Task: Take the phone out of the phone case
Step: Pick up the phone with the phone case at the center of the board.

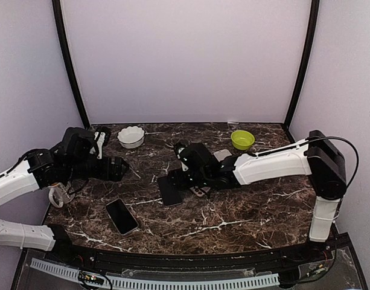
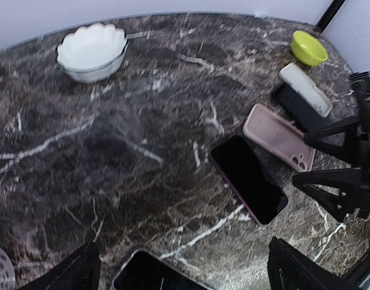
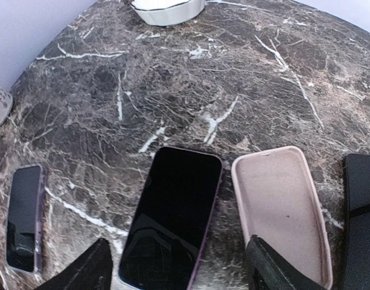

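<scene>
The phone lies screen up on the marble table, out of its case; it also shows in the overhead view. The empty pink phone case lies inside up just to its right, a narrow strip of table between them. My right gripper hovers open over the phone's near end, one finger on each side and nothing held. From the left wrist camera the phone and phone case lie side by side. My left gripper is open at the table's left, holding nothing.
A second dark phone lies near the front left. A white scalloped bowl and a green bowl stand at the back. A white oblong object and a dark flat item lie right of the case. A white perforated object sits at the left edge.
</scene>
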Action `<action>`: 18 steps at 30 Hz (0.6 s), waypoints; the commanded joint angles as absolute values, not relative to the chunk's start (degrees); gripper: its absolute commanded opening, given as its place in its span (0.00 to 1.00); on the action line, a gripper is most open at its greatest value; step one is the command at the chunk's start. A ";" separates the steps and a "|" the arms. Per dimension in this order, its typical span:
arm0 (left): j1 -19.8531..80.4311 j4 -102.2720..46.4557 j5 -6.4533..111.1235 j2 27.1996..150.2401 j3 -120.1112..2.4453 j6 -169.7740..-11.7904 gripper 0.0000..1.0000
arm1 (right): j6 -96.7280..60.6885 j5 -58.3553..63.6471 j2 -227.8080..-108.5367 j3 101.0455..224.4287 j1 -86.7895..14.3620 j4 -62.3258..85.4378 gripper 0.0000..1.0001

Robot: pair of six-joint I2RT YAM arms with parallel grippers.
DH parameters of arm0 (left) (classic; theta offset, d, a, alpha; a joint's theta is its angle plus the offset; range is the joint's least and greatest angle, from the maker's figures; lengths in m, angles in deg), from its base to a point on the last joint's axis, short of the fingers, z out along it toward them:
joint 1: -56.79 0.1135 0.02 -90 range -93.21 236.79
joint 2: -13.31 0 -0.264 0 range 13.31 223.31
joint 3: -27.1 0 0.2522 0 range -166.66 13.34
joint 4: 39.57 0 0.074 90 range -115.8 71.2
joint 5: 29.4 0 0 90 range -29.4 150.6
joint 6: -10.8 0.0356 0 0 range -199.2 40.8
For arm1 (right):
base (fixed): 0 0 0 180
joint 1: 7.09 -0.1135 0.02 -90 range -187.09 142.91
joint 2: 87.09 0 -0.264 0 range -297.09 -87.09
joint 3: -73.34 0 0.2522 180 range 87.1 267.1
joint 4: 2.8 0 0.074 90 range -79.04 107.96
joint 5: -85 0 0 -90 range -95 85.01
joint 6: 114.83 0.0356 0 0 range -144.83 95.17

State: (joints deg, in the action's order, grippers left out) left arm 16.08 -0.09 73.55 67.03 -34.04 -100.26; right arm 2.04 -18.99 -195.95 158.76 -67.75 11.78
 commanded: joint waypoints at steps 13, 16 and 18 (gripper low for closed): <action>18.67 9.37 81.47 57.17 -29.52 -104.18 0.99 | 3.96 -24.07 -207.76 178.86 -84.09 26.96 0.99; 18.71 3.45 81.38 53.61 -25.04 -100.92 0.99 | 5.48 -24.79 -210.05 180.98 -85.77 27.59 0.99; 18.65 1.63 80.65 52.34 -24.55 -99.35 0.99 | 5.89 -26.19 -212.07 183.39 -86.89 29.02 0.98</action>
